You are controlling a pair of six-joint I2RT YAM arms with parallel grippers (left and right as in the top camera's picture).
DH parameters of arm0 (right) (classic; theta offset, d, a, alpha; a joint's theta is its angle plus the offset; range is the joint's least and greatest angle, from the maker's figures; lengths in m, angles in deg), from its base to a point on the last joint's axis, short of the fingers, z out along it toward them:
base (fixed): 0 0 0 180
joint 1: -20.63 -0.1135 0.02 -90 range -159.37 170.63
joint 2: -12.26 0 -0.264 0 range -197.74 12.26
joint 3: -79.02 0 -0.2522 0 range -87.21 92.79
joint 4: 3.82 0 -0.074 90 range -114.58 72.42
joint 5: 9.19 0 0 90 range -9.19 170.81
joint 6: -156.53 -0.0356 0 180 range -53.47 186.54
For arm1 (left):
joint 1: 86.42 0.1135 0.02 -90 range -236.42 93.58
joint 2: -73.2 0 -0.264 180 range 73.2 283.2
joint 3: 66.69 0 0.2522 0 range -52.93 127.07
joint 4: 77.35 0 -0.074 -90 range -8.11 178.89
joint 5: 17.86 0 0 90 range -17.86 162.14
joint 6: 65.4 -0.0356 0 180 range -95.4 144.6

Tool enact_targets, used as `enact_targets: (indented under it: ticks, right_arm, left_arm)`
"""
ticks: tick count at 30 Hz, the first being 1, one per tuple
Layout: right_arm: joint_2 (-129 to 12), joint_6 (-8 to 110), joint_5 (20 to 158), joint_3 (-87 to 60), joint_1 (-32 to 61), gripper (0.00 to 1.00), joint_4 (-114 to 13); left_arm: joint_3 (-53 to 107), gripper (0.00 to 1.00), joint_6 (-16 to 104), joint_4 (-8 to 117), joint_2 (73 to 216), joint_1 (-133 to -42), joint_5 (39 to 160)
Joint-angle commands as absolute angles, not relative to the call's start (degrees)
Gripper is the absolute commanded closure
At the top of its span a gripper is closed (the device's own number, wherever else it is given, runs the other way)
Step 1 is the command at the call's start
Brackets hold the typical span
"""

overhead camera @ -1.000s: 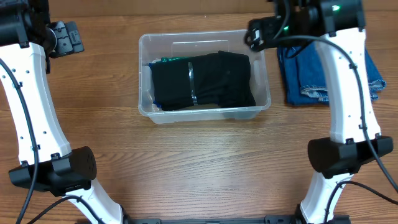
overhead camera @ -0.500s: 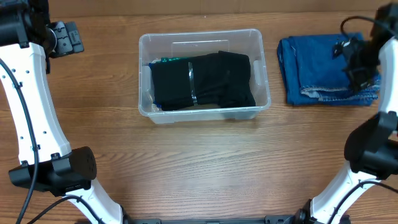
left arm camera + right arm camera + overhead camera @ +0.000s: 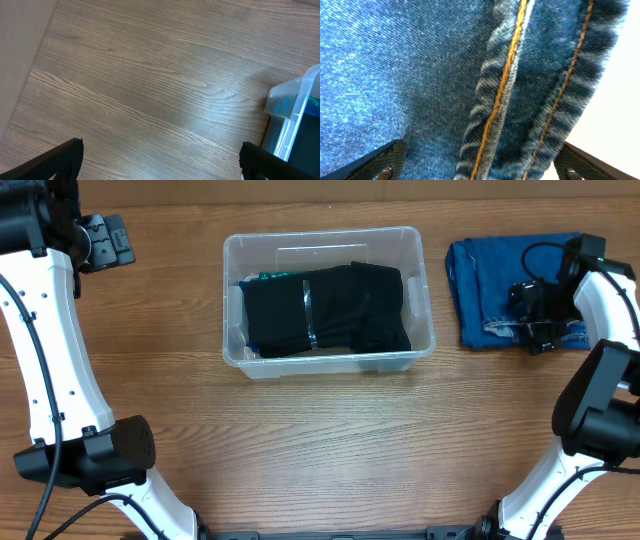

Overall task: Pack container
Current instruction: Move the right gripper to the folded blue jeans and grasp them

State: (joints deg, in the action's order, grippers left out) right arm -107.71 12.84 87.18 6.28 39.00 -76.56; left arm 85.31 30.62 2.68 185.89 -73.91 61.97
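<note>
Spanning the stitched edge of the jeans (image 3: 495,280), the right claw (image 3: 537,320) is held wide open, both fingers (image 3: 385,162) set apart with denim between them; whether the cloth is touched cannot be told. The container (image 3: 325,235) is placed well to the left of this claw, on the table (image 3: 320,440), and dark folded clothing (image 3: 325,310) is packed inside it. The left claw (image 3: 100,240) is also held open, above the table, with the container to its right and apart from it.
</note>
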Motion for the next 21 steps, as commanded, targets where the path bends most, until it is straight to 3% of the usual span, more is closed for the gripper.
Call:
enact_targets:
  ticks: [1,5,8,12,13,15,16,21]
  right_arm:
    - [-107.03,12.56,86.02,2.04,38.58,0.05,-73.74]
    - [-107.03,14.48,86.02,-1.76,38.58,0.14,-67.69]
    - [-107.03,17.48,85.89,-1.76,38.58,0.39,-64.58]
    - [-107.57,17.52,84.60,-1.79,38.30,0.42,-64.19]
    - [-107.68,18.57,84.01,-1.92,37.79,0.52,-63.99]
    - [-107.68,21.02,83.57,-2.90,36.57,0.87,-62.68]
    - [-107.68,23.92,83.38,-3.27,35.74,0.96,-61.94]
    - [-105.41,32.19,83.40,1.51,35.78,0.96,-66.20]
  left_arm:
    - [85.11,0.00,30.62,2.55,186.48,-73.69,61.24]
    - [85.13,0.00,30.62,2.53,186.48,-73.69,61.24]
    - [85.11,0.00,30.62,2.55,186.48,-73.69,61.24]
    - [85.13,0.00,30.62,2.55,186.45,-73.69,61.24]
    - [85.13,0.00,30.62,2.55,186.45,-73.69,61.24]
    - [85.13,0.00,30.62,2.55,186.48,-73.69,61.24]
    - [85.13,0.00,30.62,2.55,186.48,-73.69,61.24]
    - [85.13,0.00,30.62,2.55,186.48,-73.69,61.24]
